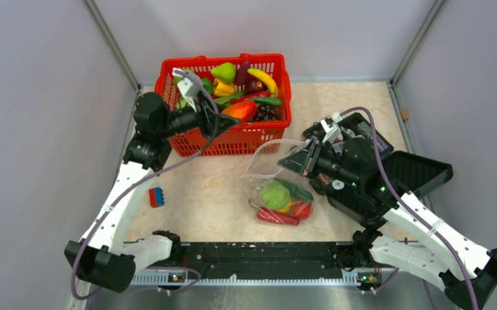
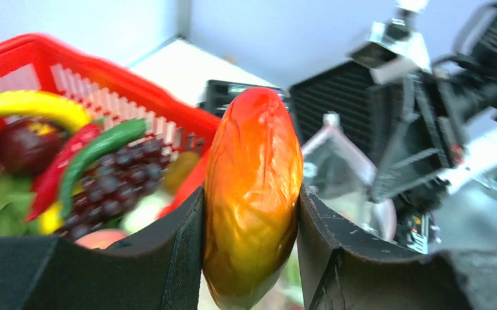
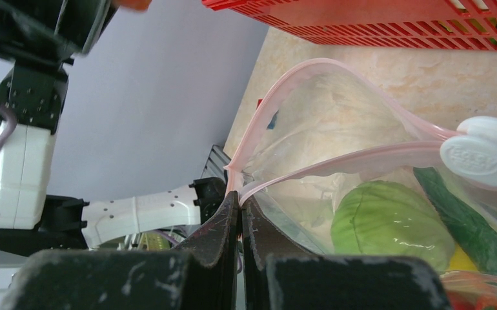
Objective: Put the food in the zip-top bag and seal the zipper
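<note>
My left gripper (image 1: 232, 120) is shut on an orange-red mango-like toy fruit (image 2: 252, 194), pinched between both pads above the front wall of the red basket (image 1: 168, 77). The zip-top bag (image 1: 266, 165) lies on the table right of centre with its mouth held up and open. Inside it are a green cabbage (image 3: 388, 223), a cucumber (image 3: 465, 223) and a red chili (image 1: 275, 217). My right gripper (image 3: 241, 205) is shut on the corner of the pink zipper (image 3: 336, 165). A white slider (image 3: 481, 158) sits on the strip.
More toy food fills the basket: banana (image 2: 33, 106), purple grapes (image 2: 113, 187), green and red chilies. A black hinged case (image 1: 420, 171) lies open behind the right arm. A small blue and red block (image 1: 156, 197) lies beside the left arm.
</note>
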Controlling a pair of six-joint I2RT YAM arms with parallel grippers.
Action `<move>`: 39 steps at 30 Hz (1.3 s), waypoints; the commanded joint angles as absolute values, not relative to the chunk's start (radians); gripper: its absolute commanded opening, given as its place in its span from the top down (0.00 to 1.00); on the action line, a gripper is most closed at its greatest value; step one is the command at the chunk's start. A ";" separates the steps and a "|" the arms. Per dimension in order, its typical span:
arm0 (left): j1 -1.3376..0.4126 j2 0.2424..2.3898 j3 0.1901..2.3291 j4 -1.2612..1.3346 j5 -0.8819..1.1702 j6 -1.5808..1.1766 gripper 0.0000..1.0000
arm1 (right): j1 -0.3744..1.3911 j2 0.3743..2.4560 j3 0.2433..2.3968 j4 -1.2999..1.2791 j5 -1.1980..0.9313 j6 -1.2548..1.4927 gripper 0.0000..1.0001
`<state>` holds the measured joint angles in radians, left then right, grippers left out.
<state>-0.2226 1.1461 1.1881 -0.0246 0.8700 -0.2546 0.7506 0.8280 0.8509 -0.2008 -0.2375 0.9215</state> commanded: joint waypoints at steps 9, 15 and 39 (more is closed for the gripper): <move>-0.451 1.039 1.083 -0.121 0.852 -0.173 0.70 | 0.758 0.816 0.840 -0.130 -0.216 0.955 1.00; -0.528 1.082 1.127 -0.222 0.755 -0.120 0.70 | 0.758 0.809 0.833 -0.123 -0.210 0.960 1.00; -0.747 1.300 1.398 -0.534 0.589 0.045 0.57 | 0.757 0.826 0.841 -0.125 -0.213 0.948 1.00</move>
<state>-0.7029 1.2869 1.3418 -0.5346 0.6254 0.0212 0.7506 0.8257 0.8299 -0.1677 -0.2111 0.9535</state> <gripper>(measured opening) 0.494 0.006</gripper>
